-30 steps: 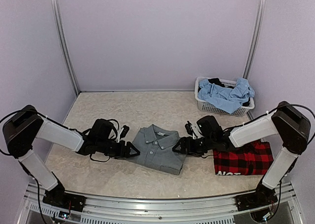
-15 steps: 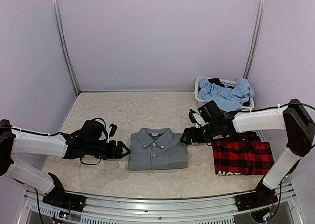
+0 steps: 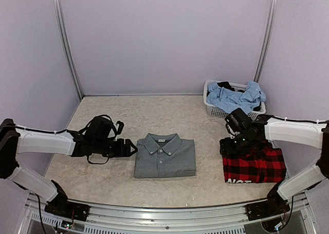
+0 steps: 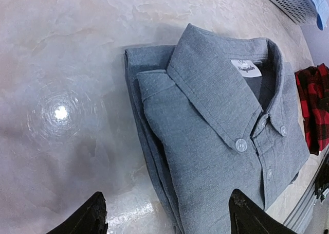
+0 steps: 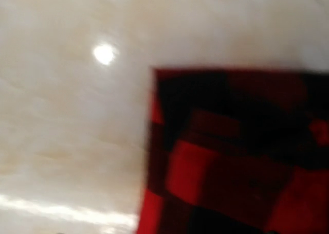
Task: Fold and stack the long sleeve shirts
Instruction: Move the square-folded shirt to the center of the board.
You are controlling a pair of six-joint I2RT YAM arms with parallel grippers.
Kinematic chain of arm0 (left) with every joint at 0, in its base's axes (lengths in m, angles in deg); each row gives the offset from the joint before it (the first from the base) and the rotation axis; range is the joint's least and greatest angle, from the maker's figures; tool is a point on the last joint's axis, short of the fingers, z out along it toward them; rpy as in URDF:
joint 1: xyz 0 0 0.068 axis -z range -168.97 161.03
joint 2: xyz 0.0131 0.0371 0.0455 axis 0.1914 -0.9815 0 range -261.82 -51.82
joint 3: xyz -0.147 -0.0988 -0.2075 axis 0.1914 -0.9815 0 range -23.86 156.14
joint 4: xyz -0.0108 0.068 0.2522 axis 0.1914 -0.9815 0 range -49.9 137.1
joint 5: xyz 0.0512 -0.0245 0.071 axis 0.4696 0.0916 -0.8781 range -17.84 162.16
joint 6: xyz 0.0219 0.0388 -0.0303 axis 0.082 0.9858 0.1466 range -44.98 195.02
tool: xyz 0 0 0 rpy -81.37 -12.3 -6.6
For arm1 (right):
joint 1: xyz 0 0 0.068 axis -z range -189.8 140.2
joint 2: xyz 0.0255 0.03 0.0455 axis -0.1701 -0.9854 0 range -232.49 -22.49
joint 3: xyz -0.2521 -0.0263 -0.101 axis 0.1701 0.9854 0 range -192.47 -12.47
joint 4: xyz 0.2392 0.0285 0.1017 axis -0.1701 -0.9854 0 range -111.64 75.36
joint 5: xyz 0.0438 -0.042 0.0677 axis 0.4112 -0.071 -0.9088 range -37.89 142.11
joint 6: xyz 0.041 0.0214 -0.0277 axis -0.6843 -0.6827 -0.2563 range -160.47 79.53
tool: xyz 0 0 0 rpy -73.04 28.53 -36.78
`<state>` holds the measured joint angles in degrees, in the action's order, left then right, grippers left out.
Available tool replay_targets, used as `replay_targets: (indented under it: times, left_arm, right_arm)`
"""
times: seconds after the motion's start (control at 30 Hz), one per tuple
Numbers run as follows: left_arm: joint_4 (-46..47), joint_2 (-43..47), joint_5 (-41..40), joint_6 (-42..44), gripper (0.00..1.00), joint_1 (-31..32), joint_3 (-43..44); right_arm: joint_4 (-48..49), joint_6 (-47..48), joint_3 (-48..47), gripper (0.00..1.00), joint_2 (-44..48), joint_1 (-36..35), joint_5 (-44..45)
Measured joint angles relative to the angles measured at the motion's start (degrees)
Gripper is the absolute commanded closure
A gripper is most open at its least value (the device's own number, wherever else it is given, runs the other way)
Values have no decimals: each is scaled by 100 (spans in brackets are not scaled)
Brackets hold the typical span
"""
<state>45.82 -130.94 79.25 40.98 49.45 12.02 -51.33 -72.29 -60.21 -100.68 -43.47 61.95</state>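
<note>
A grey collared shirt [image 3: 165, 155] lies folded into a neat rectangle at the table's middle, collar to the back. In the left wrist view the grey shirt [image 4: 216, 126] shows its buttons and white neck label. My left gripper [image 3: 131, 147] hovers just off its left edge, open, and its dark fingertips [image 4: 95, 216] straddle that edge without touching it. A red-and-black plaid shirt [image 3: 254, 167] lies folded at the right, white lettering at its near edge. My right gripper [image 3: 227, 146] hangs over its left edge, open and empty. The right wrist view is blurred, shows the plaid shirt's corner, the table top and no fingers.
A white basket [image 3: 216, 110] stands at the back right with light blue clothes [image 3: 234, 100] heaped in it. Its corner shows as the basket [image 4: 288, 2] in the left wrist view. Purple walls close in the marbled table [image 3: 128, 115] on three sides.
My right arm swung right, from the grey shirt's right edge to the plaid shirt's left edge. The left gripper drew back from the grey shirt, which went from skewed to lying square.
</note>
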Motion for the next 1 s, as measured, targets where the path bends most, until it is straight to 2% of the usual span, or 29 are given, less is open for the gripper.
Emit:
replay_targets:
  times: [0.17,0.43,1.0]
  left_arm:
    - [-24,-251,15,68,23,116,94]
    - [-44,-297,0,109,19,153,120]
    - [-391,306,-549,149,11,-208,407]
  right_arm:
    - [-17,59,70,23,-216,210,52]
    - [433,411,66,35,-1102,361,-11]
    - [1646,1172,-435,43,-1917,378,-275]
